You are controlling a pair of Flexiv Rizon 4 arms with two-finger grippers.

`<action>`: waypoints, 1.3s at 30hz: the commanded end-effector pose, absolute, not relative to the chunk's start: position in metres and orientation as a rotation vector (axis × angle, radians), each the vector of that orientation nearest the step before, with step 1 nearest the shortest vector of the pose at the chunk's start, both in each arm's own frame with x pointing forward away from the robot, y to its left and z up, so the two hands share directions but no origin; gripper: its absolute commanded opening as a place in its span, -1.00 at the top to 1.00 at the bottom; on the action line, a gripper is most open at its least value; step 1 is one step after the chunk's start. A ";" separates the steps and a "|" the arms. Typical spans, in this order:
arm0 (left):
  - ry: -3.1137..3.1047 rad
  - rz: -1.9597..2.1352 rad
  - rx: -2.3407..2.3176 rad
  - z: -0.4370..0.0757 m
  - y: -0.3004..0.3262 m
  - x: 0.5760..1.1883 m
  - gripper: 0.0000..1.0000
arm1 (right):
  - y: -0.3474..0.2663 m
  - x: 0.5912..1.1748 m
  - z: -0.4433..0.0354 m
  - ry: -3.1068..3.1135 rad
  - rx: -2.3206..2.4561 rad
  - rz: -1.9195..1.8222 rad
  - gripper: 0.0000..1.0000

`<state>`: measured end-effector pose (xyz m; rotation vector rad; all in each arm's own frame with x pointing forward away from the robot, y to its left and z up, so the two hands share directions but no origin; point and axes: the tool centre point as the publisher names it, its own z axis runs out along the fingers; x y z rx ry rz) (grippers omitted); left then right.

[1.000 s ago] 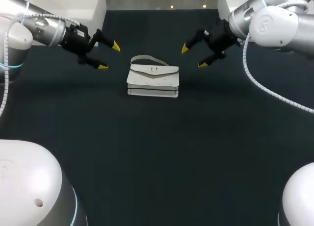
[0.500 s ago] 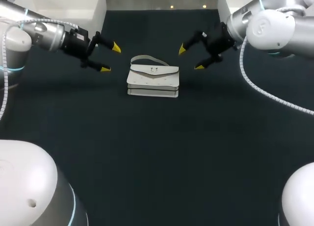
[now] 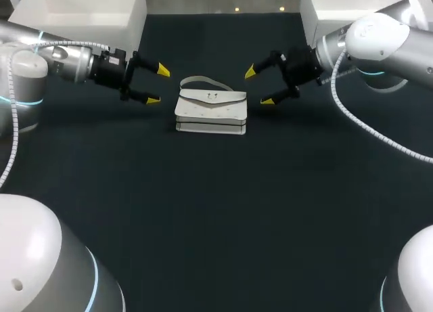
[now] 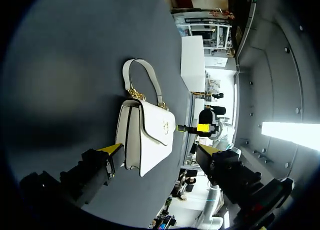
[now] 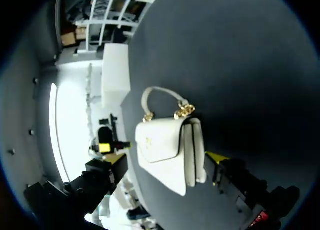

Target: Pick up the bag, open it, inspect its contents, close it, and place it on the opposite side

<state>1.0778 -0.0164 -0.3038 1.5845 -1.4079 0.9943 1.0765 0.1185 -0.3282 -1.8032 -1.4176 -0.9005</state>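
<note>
1. White handbag (image 3: 211, 109) lies on the dark table (image 3: 216, 210), toward 12 o'clock from centre. Flap closed, handle (image 3: 203, 80) at its 12 o'clock edge.
2. Left gripper (image 3: 157, 85) sits at the bag's 9 o'clock and right gripper (image 3: 259, 86) at its 3 o'clock. They flank it, likely so each end can be taken for the pickup (my reading).
3. Both grippers have fingers spread wide and hold nothing. Tips are near the bag, none touching.
4. Pickup not yet begun.
</note>
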 end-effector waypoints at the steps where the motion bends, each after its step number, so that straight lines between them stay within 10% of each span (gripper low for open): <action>1: -1.408 0.932 1.492 -0.312 -0.021 1.091 -1.00 | 0.123 1.089 -0.340 -1.424 -1.649 -0.846 -1.00; 11: -1.359 0.906 1.506 -0.320 -0.032 1.089 -0.98 | 0.134 1.091 -0.350 -1.478 -1.559 -0.878 -0.37; 27: -1.382 0.950 1.504 -0.332 -0.052 1.088 -0.35 | 0.136 1.082 -0.358 -1.476 -1.528 -0.881 -0.31; 39: -1.365 0.952 1.524 -0.341 -0.058 1.094 -0.37 | 0.145 1.077 -0.361 -1.447 -1.515 -0.883 0.04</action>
